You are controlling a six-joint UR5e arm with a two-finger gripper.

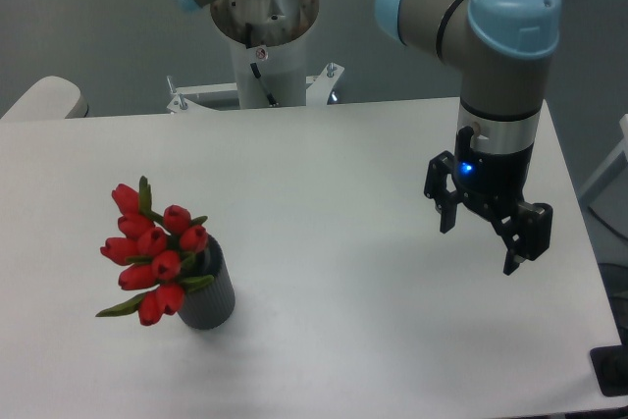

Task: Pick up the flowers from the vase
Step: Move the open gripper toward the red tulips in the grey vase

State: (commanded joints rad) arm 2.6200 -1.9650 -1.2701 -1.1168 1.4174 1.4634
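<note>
Flowers [152,260] sit in the vase [211,293] at lower left, leaning left; light, soft, best pinched at the stems; gripper [484,235] hangs spread and empty, right.

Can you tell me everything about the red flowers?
The flowers are a bunch of closed red tulip buds with pointed green leaves. They sit in a small dark grey vase near the table's front left and lean out to the left, spreading wider than the vase. Only the vase touches them; the gripper is far off.
</note>
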